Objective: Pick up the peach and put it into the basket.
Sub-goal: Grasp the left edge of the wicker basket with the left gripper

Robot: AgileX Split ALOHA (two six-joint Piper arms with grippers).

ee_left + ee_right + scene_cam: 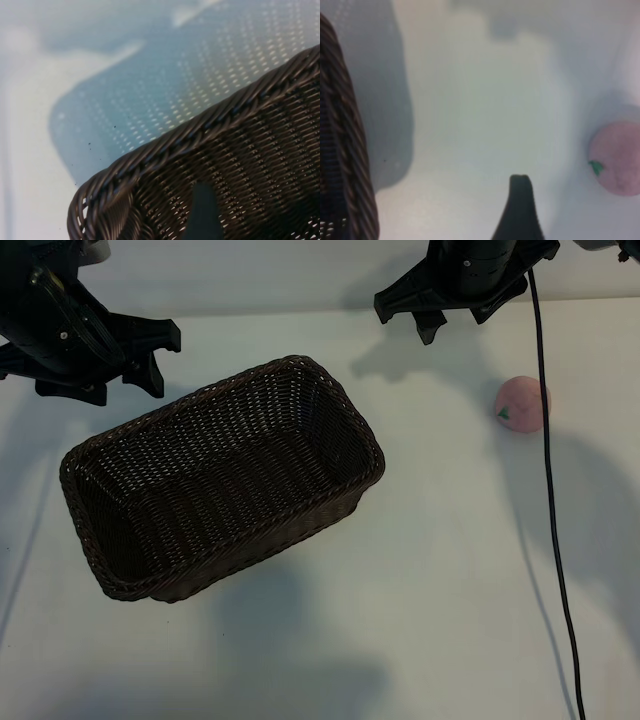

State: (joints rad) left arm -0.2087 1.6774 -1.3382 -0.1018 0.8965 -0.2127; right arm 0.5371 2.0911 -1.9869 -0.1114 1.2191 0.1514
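Observation:
The peach (521, 404) is a small pale-pink ball with a green leaf mark, lying on the white table at the right, apart from everything. The dark brown wicker basket (225, 387) stands at centre-left, turned at an angle and holding nothing. My right gripper (432, 318) hangs open at the back, left of the peach and above the table. Its wrist view shows one dark finger (520, 210), the peach (620, 157) off to one side and the basket's wall (350, 150). My left gripper (160, 362) is open at the back left, over the basket's rim (200, 130).
A black cable (550, 500) runs from the right arm down across the table, passing just right of the peach. Bare white tabletop lies between the basket and the peach and along the front.

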